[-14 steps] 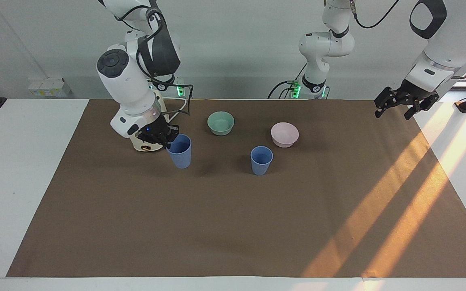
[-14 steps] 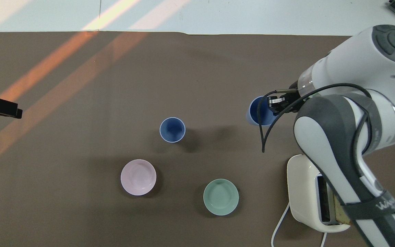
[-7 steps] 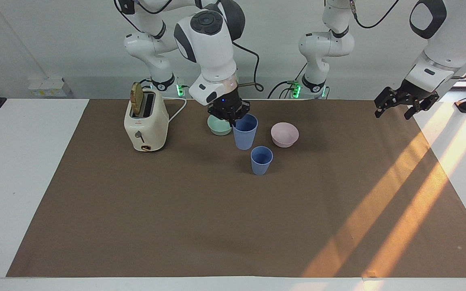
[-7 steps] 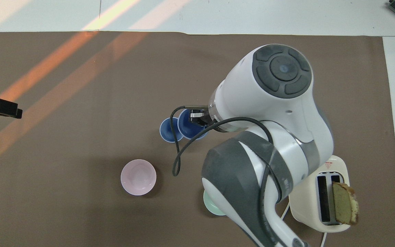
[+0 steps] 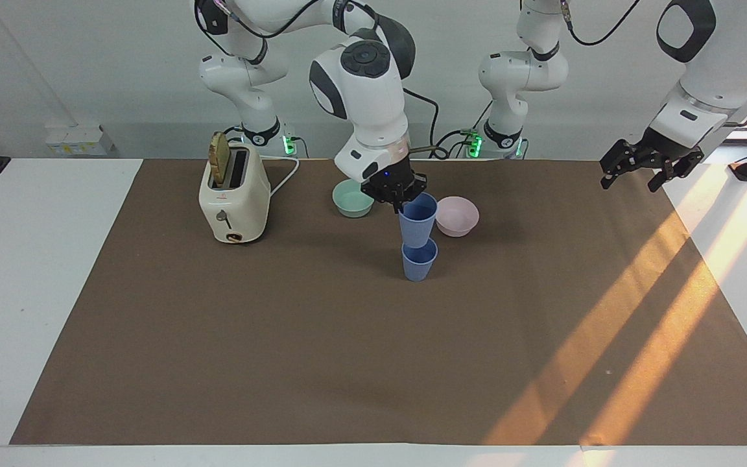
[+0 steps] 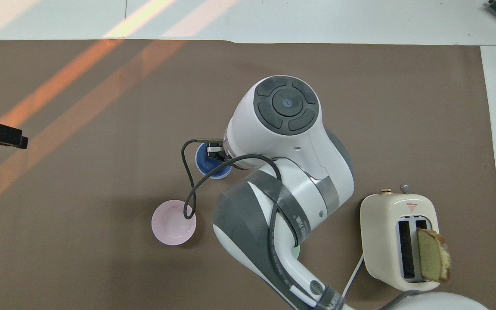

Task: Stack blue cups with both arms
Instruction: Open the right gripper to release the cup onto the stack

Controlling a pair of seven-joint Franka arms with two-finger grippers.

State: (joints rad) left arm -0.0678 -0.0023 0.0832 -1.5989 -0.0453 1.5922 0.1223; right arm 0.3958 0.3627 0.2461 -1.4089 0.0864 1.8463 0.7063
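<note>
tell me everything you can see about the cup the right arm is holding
The held cup is a matte periwinkle-blue tumbler, plastic by its look, tapered, no handle. It is upright and open-topped, with the right gripper shut on its rim. It hangs directly over the other blue cup, which stands on the brown mat; its base is at that cup's mouth, and whether it has entered cannot be told. In the overhead view the arm hides most of it.
</note>
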